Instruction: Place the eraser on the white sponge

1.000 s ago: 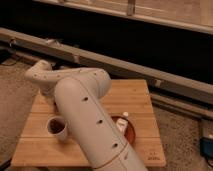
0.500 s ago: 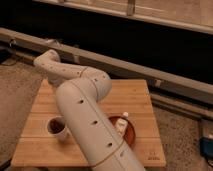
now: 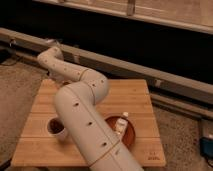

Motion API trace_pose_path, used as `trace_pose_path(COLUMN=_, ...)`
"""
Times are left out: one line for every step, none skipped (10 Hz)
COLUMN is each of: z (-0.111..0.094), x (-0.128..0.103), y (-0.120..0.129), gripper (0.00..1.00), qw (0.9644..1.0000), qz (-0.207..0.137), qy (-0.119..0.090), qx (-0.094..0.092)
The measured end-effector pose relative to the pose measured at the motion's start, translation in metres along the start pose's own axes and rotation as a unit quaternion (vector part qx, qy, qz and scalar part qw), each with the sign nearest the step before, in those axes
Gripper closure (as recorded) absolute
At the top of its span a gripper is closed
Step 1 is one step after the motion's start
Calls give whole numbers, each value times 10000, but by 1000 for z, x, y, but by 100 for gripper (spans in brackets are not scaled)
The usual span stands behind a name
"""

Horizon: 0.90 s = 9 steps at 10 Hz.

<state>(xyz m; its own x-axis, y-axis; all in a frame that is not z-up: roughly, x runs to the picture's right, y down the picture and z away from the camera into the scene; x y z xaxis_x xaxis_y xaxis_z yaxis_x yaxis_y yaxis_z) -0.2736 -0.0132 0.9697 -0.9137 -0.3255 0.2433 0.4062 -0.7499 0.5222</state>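
My white arm (image 3: 82,107) rises from the bottom of the view, bends over the wooden table (image 3: 137,97) and reaches to the far-left corner, where its wrist (image 3: 50,59) stands above the table's back edge. The gripper is at the end of that wrist, hidden behind the forearm, and it is shut. Whether it holds anything does not show. The eraser is hidden or out of view. The white sponge is also hidden or out of view.
A white cup (image 3: 56,128) with a dark inside stands at the front left of the table. A brown bowl (image 3: 128,135) with a small pale bottle-like thing (image 3: 121,122) in it sits right of the arm. A grey ledge (image 3: 165,75) runs behind the table.
The wrist has lifted and swung back from over the table's far-left part to above its back edge. The cup and the bowl have not moved.
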Motion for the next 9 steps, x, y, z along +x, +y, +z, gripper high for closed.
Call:
trace_pose_path(z=3, x=0, y=3, gripper=100, qw=10000, qz=51, qy=-17, qx=-5)
trace_pose_path(z=6, x=1, y=5, gripper=97, qw=10000, qz=94, qy=-23, qx=-12)
trace_pose_path(z=8, x=1, y=9, gripper=86, qw=9998, qz=185, qy=-25, qx=-43)
trace_pose_path(z=10, x=0, y=11, gripper=76, qw=9996, qz=261, qy=-48, qx=-85)
trace_pose_path(z=10, x=1, y=12, gripper=68, qw=9994, qz=310, qy=-35, qx=-153)
trace_pose_path(z=9, x=3, y=14, gripper=56, qw=9990, qz=363, qy=-14, qx=-247)
trace_pose_path(z=6, x=4, y=16, gripper=46, qw=9988, qz=383, qy=3, qx=-300)
trace_pose_path(z=5, x=5, y=17, gripper=38, qw=9987, qz=392, qy=12, qx=-331)
trace_pose_path(z=4, x=5, y=17, gripper=28, qw=9985, qz=400, qy=16, qx=-362)
